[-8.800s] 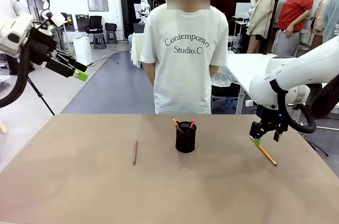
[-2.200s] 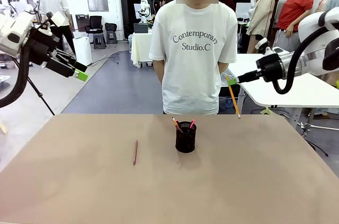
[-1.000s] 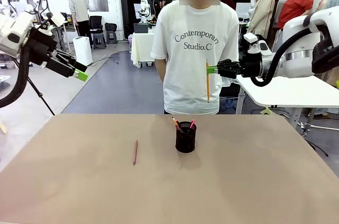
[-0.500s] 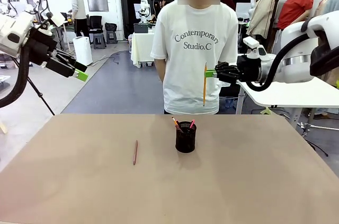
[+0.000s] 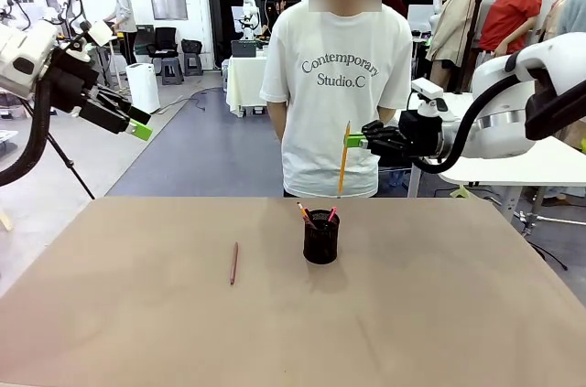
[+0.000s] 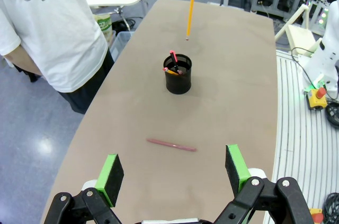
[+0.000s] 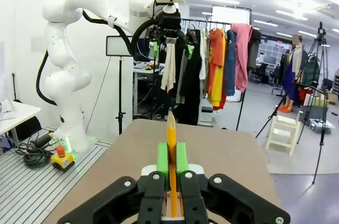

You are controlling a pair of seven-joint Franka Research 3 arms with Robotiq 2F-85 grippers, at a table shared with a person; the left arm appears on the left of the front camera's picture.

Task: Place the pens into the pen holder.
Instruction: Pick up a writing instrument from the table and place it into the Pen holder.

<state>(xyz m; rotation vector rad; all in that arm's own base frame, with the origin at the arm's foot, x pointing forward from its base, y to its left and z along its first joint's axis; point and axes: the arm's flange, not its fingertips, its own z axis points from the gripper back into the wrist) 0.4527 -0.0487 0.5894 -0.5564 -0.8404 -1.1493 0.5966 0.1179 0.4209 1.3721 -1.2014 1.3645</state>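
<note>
Moved nearer the pen holder (image 5: pixel 321 239), right gripper (image 5: pixel 351 137) pinches yellow pencil (image 5: pixel 342 164) tight.

Jaws wide, left gripper (image 6: pixel 174 170) aims toward a reddish-brown pen (image 6: pixel 171 145); beyond the pen holder (image 6: pixel 177 77) hangs a yellow pencil (image 6: pixel 190 9), apparently gripped.

Robotics lab, clothes rack (image 7: pixel 222 65) (tripod (image 7: pixel 321 102) beside)
</note>
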